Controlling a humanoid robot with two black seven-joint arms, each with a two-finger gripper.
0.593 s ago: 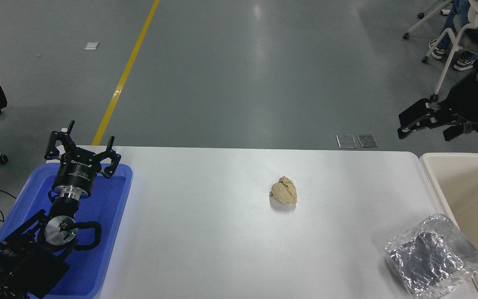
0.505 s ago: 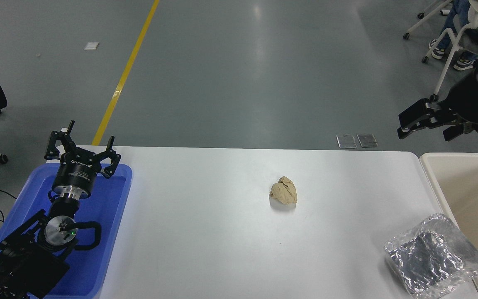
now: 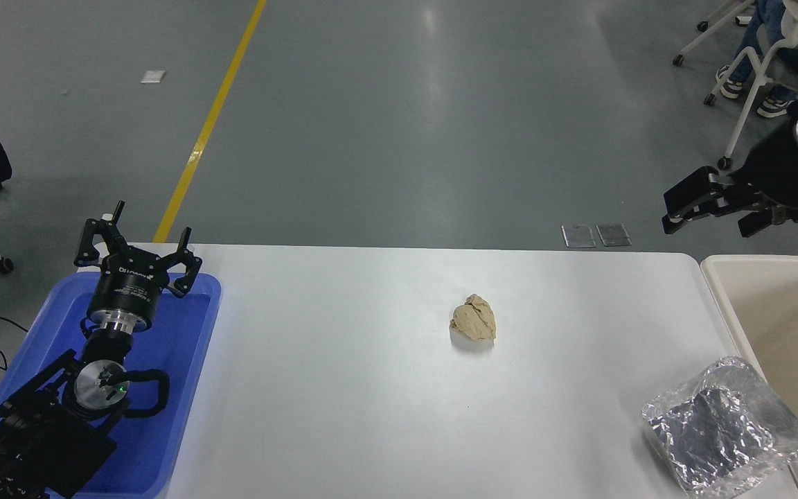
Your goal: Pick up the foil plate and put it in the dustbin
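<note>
The foil plate (image 3: 723, 425), shiny silver and wrinkled with a darker centre, lies at the table's front right corner, its right edge against the dustbin's rim. The dustbin (image 3: 780, 312), a large cream-beige bin, stands at the table's right end and is cut off by the picture's edge. My right gripper (image 3: 707, 211) is open and empty, held high beyond the table's far right corner, above and behind the dustbin, far from the foil plate. My left gripper (image 3: 137, 242) is open and parked over the blue tray at the lower left.
A tan crumpled paper wad (image 3: 474, 318) lies on the white table (image 3: 343, 388) near the middle. A blue plastic tray (image 3: 177, 388) sits at the left end under my left arm. A person sits on a chair (image 3: 763, 69) at the far right on the floor.
My right gripper has shifted very slightly; nothing else has moved.
</note>
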